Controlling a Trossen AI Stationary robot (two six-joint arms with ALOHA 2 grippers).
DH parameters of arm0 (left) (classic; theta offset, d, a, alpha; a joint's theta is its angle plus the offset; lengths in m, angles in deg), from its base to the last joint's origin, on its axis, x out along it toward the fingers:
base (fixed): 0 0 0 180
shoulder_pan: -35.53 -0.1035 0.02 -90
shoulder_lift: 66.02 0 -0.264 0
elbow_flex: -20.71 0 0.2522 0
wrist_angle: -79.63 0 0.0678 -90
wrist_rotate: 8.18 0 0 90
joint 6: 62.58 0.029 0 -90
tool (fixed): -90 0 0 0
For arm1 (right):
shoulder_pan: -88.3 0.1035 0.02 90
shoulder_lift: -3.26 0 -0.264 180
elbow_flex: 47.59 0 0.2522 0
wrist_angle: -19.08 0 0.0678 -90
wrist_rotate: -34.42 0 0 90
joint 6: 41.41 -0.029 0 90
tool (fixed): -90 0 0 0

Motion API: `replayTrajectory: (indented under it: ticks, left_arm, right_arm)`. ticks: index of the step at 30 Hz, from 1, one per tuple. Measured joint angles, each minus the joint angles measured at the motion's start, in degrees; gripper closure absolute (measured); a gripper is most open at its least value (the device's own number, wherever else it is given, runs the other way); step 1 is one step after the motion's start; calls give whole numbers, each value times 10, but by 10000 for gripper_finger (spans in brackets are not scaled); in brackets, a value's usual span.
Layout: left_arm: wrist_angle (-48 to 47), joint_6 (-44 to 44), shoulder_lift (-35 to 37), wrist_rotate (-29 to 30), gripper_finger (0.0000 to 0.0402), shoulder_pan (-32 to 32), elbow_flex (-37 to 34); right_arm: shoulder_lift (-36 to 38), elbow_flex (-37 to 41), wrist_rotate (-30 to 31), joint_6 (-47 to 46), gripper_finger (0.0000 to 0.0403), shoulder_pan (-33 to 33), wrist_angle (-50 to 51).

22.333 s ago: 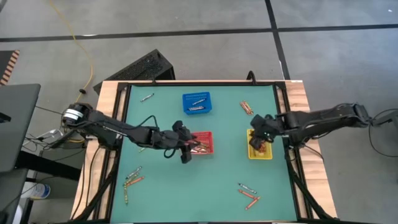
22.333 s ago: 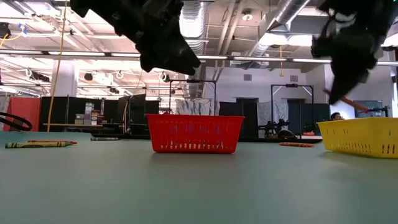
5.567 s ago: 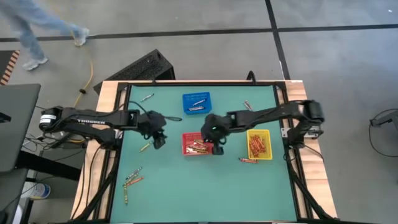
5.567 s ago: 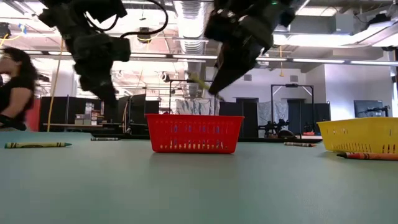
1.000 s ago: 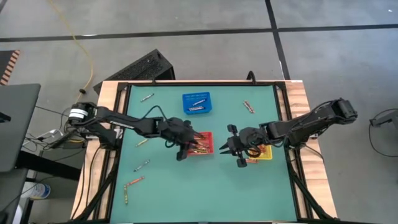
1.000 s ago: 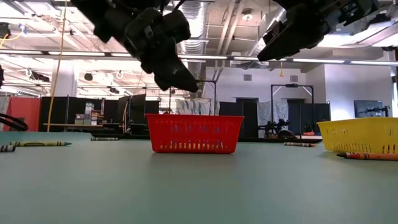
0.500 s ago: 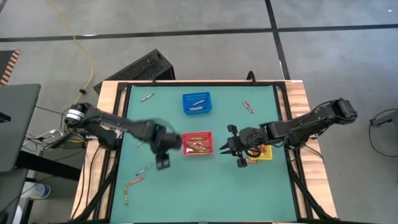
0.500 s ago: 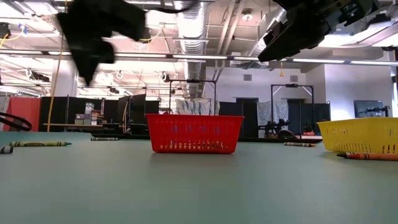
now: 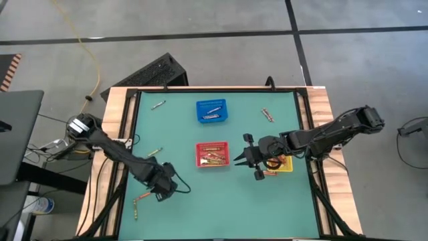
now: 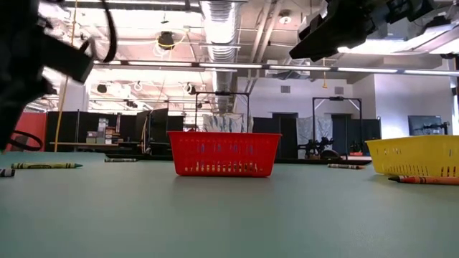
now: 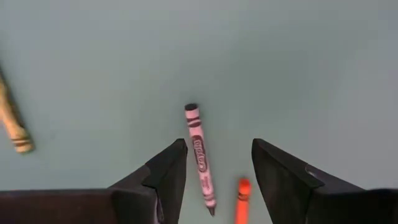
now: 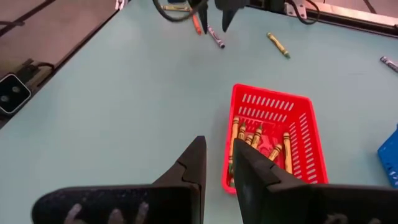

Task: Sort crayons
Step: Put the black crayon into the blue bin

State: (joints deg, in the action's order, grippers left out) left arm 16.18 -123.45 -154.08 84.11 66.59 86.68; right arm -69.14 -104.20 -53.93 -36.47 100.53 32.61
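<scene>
My left gripper [image 9: 162,189] hangs open over the table's near left part, fingers pointing down. A pink crayon [image 11: 200,158] lies flat on the mat right below it, partly between the fingertips [image 11: 219,146] and untouched. An orange crayon [image 11: 241,199] and a yellowish one [image 11: 12,124] lie close by. My right gripper [image 9: 239,159] hovers just right of the red basket [image 9: 212,154], slanting down toward it. Its fingers [image 12: 217,149] stand a narrow gap apart with nothing between. Several crayons [image 12: 258,140] lie in the red basket.
A blue basket [image 9: 211,110] stands behind the red one. A yellow basket [image 9: 284,164] sits under my right arm, with a crayon [image 9: 269,173] beside it. Loose crayons lie far left [image 9: 158,104], far right [image 9: 267,115], mid left [image 9: 155,154] and near left [image 9: 142,196].
My left gripper has swung from above the red basket toward the table's near left corner, sinking a little and tipping until its fingers point straight down over the loose pink crayon.
</scene>
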Motion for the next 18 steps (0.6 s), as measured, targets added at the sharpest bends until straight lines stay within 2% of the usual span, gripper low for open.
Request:
replayTrajectory:
  ticks: [7, 11, 14, 18]
  left_arm:
    - [82, -18, 3, -18, 231, 3, -94]
    - [86, -19, 7, -18, 244, 3, -124]
    - [69, -12, 7, -1, 278, 4, -126]
    - [74, 14, 7, 11, 349, -3, -125]
  right_arm:
    - [0, 0, 0, -19, 331, 1, 0]
    - [0, 0, -1, -19, 331, 2, 0]
    - [0, 0, -1, -20, 331, 2, 0]
    - [0, 0, -1, -25, 331, 1, -2]
